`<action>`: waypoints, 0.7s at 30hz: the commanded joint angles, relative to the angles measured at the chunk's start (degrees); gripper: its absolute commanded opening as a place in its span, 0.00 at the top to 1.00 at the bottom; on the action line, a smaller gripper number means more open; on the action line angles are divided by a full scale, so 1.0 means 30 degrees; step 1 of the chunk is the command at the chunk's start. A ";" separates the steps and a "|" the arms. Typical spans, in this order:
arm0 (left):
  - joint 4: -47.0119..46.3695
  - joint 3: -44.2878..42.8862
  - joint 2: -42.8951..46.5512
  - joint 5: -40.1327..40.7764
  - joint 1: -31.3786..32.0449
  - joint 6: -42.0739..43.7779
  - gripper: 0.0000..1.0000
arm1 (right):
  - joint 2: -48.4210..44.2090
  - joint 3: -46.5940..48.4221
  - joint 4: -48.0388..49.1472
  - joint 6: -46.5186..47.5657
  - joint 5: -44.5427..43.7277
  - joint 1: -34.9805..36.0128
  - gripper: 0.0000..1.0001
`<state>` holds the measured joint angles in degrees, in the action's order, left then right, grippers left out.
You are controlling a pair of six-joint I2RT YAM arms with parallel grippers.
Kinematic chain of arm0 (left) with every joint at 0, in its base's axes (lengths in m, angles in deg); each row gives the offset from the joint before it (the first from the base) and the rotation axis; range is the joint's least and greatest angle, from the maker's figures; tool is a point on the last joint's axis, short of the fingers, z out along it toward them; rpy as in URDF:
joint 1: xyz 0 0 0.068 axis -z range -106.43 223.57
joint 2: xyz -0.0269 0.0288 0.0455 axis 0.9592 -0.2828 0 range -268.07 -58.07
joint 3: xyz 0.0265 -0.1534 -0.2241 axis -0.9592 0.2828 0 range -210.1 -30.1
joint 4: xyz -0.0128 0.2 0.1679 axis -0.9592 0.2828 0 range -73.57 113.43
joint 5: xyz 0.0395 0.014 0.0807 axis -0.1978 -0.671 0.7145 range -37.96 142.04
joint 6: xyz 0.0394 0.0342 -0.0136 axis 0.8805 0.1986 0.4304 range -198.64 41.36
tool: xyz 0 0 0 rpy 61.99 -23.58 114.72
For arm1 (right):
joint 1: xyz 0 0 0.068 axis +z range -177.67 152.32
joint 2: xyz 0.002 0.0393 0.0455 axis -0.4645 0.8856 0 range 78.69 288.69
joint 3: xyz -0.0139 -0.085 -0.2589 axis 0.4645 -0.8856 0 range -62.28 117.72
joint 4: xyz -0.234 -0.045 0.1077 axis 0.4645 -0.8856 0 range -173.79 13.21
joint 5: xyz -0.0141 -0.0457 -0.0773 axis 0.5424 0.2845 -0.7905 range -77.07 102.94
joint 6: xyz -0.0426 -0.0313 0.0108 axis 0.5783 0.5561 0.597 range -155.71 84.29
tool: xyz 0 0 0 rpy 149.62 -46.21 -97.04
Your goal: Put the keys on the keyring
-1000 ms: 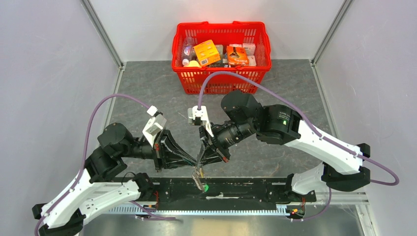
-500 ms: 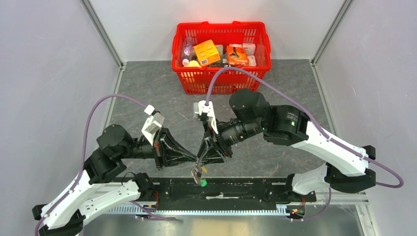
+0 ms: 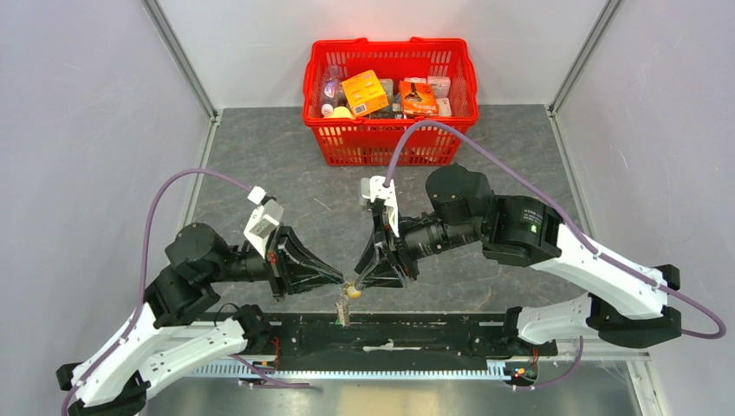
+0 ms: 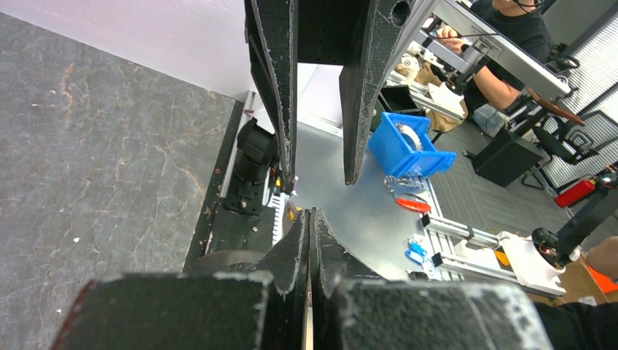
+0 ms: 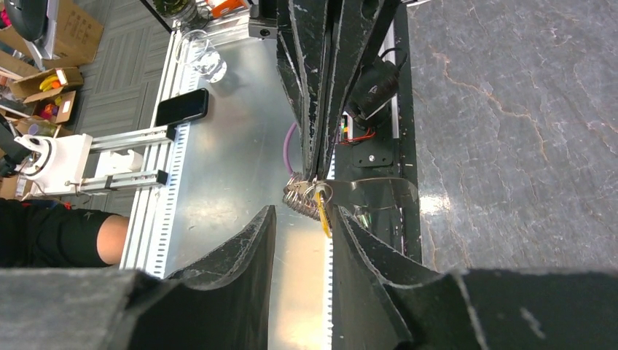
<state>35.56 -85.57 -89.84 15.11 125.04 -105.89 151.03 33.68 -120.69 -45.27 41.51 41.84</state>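
The keyring (image 5: 300, 193) hangs in the air just over the middle of the table's (image 3: 260, 156) near edge. It is pinched at the tips of the left fingers (image 3: 325, 277), which are pressed tightly together on it. The yellow key (image 5: 321, 209) dangles from the wire beside the coiled stretch. The right fingers (image 3: 377, 273) face the left ones tip to tip. They stand apart with nothing between them, their ends just short of the ring.

Directly below the ring, a black rail (image 3: 416, 334) runs along the near edge and carries the arm bases. A red basket (image 3: 386, 146) full of small boxes and bottles sits at the far edge, well apart from both arms. A purple cable (image 3: 451, 130) from the right arm arcs across the front of it. Beyond the near edge, on a metal surface, lie a phone (image 5: 181, 106) and a drinking glass (image 5: 200, 52).
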 commanded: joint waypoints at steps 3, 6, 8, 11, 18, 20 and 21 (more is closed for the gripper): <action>-0.1507 0.0001 0.0363 0.0620 -0.0016 0.0044 0.98 | -0.0314 -0.0350 0.1332 -0.0357 -0.0334 -0.0014 0.58; -0.1602 0.0005 0.0335 0.0649 -0.0015 -0.0038 0.98 | -0.0095 -0.0239 0.1362 -0.0154 -0.0323 -0.0020 0.58; -0.1632 0.0030 0.0303 0.0693 -0.0015 -0.0059 0.98 | -0.0007 -0.0171 0.1362 -0.0094 -0.0309 -0.0002 0.58; -0.1604 0.0034 0.0332 0.0933 -0.0015 -0.0096 0.98 | 0.0060 -0.0238 0.1545 -0.0043 0.0053 0.0002 0.58; -0.1764 -0.0003 0.0244 0.1492 -0.0015 -0.0442 0.98 | 0.0049 -0.0524 0.1779 0.0031 -0.0619 -0.0013 0.59; -0.1834 0.0056 0.0244 0.1625 -0.0019 -0.0469 0.98 | 0.0180 -0.0468 0.1772 0.0024 -0.0620 -0.0004 0.60; -0.1865 0.0059 0.0226 0.1644 -0.0016 -0.0489 0.98 | 0.0207 -0.0464 0.1772 0.0044 -0.0620 -0.0014 0.60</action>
<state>33.81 -85.41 -89.25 18.80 125.04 -105.97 151.16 32.46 -117.57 -45.68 40.81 41.84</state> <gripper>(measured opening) 0.028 0.403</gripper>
